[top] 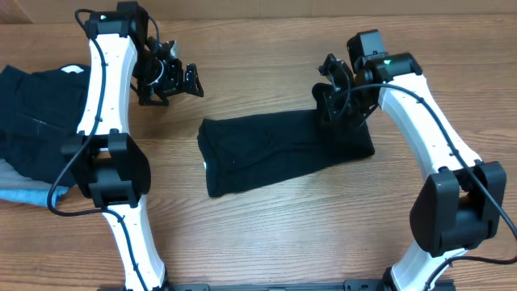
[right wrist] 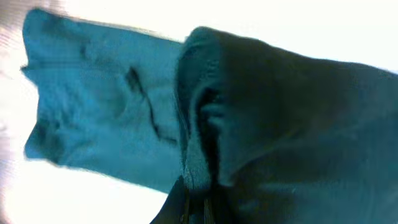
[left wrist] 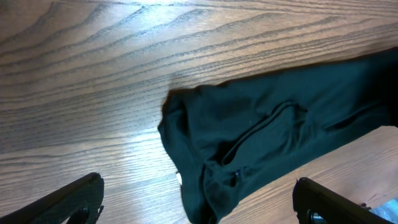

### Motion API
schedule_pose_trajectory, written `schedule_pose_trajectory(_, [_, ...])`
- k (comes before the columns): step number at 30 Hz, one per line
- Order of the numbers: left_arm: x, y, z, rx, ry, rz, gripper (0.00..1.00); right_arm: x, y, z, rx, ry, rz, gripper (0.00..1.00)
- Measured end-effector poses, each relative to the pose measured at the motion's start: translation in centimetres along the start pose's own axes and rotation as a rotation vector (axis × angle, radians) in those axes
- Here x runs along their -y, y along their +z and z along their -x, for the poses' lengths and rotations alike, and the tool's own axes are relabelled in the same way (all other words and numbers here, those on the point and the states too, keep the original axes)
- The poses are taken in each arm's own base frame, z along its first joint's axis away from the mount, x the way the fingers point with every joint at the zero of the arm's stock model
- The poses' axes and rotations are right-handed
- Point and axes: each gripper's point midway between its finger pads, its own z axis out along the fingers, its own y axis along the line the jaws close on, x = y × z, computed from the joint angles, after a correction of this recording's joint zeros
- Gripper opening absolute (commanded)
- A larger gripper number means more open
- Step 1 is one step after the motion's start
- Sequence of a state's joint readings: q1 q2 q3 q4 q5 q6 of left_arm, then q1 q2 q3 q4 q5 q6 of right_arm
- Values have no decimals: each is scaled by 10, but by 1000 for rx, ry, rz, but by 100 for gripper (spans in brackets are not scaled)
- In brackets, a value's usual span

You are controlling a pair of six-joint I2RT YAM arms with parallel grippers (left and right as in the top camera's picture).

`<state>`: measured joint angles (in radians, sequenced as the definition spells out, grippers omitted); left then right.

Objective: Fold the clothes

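Note:
A black T-shirt (top: 275, 149) lies folded into a long strip across the middle of the wooden table. It also shows in the left wrist view (left wrist: 261, 137) and the right wrist view (right wrist: 106, 106). My right gripper (top: 343, 113) is at the strip's right end, shut on a pinch of the fabric (right wrist: 199, 180). My left gripper (top: 174, 81) is open and empty, above bare table to the upper left of the shirt's left end; both its fingers frame the shirt's end in the left wrist view (left wrist: 199, 205).
A pile of other dark clothes (top: 32, 113) lies at the table's left edge, with a light blue cloth (top: 24, 194) under it. Bare wood (top: 266, 234) surrounds the folded shirt.

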<state>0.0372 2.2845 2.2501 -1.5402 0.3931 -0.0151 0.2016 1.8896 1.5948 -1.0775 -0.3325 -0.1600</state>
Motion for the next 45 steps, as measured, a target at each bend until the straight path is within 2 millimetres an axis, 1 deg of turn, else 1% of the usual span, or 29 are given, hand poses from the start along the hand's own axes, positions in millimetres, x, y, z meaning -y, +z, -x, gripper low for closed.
schedule_pose_trajectory(2, [0, 0, 0, -1, 0, 0, 100, 0, 11, -3, 0, -11, 2, 4])
schedule_pose_trajectory(5, [0, 0, 0, -1, 0, 0, 100, -4, 30, -14, -19, -25, 10, 4])
schedule_pose_trajectory(8, [0, 0, 0, 0, 0, 0, 100, -13, 39, -22, -38, -46, 22, 4])
schedule_pose_trajectory(13, [0, 0, 1, 3, 2, 0, 100, -41, 51, -29, -65, -112, 46, 4])
schedule_pose_trajectory(14, [0, 0, 1, 3, 2, 0, 100, -53, 54, -29, -66, -141, 56, 4])
schedule_pose_trajectory(16, [0, 0, 1, 3, 2, 1, 100, -67, 58, -31, -69, -176, 67, 4])
schedule_pose_trajectory(19, [-1, 0, 1, 3, 2, 4, 100, -75, 60, -33, -75, -197, 73, 4])
schedule_pose_trajectory(20, [-1, 0, 1, 3, 2, 4, 100, -76, 60, -33, -75, -197, 75, 11])
schedule_pose_trajectory(21, [-1, 0, 1, 3, 2, 4, 100, -76, 60, -34, -78, -196, 78, 53])
schedule_pose_trajectory(22, [-1, 0, 1, 3, 2, 4, 100, -77, 60, -34, -80, -199, 80, 79])
schedule_pose_trajectory(24, [-1, 0, 1, 3, 2, 4, 100, -77, 60, -34, -80, -191, 84, 89])
schedule_pose_trajectory(25, [-1, 0, 1, 3, 2, 4, 100, -78, 60, -34, -81, -190, 86, 98])
schedule_pose_trajectory(26, [-1, 0, 1, 3, 2, 4, 100, -80, 60, -35, -81, -185, 100, 100])
schedule_pose_trajectory(28, [-1, 0, 1, 4, 2, 5, 100, -91, 58, -36, -82, -181, 167, 100])
schedule_pose_trajectory(29, [-1, 0, 2, 6, 3, 4, 100, -94, 58, -36, -83, -181, 182, 100])
schedule_pose_trajectory(31, [-1, 0, 1, 6, 3, 5, 100, -92, 57, -37, -88, -177, 179, 97])
schedule_pose_trajectory(32, [-1, 0, 1, 6, 3, 8, 100, -86, 57, -38, -91, -172, 155, 96])
schedule_pose_trajectory(33, [-2, 0, 1, 6, 3, 9, 100, -79, 57, -38, -94, -167, 123, 90])
schedule_pose_trajectory(34, [-3, 0, 2, 7, 3, 17, 100, -68, 57, -38, -100, -158, 79, 86])
schedule_pose_trajectory(36, [-4, 0, 2, 8, -1, 27, 100, -56, 56, -37, -97, -134, 41, 81])
schedule_pose_trajectory(37, [-5, 0, 2, 8, -8, 27, 93, -51, 54, -36, -93, -114, 43, 77])
schedule_pose_trajectory(38, [-4, 0, 2, 7, -13, 27, 80, -45, 52, -34, -85, -91, 52, 72])
schedule_pose_trajectory(39, [-3, 0, 1, 6, -21, 26, 43, -38, 48, -31, -73, -63, 69, 65])
schedule_pose_trajectory(40, [2, 2, 0, 1, -20, 22, 4, -27, 44, -29, -61, -25, 78, 45])
schedule_pose_trajectory(41, [9, 5, -1, -4, -8, 22, 4, -20, 41, -29, -57, -1, 79, 31])
schedule_pose_trajectory(42, [22, 11, -4, -16, 22, 24, 4, -15, 39, -28, -50, 12, 80, 17])
schedule_pose_trajectory(43, [35, 16, -7, -29, 49, 28, 4, -13, 39, -27, -46, 16, 80, 10])
schedule_pose_trajectory(44, [45, 21, -10, -37, 67, 35, 4, -13, 39, -26, -43, 15, 78, 8])
schedule_pose_trajectory(45, [62, 29, -15, -52, 100, 43, 4, -11, 39, -23, -30, 9, 70, 6])
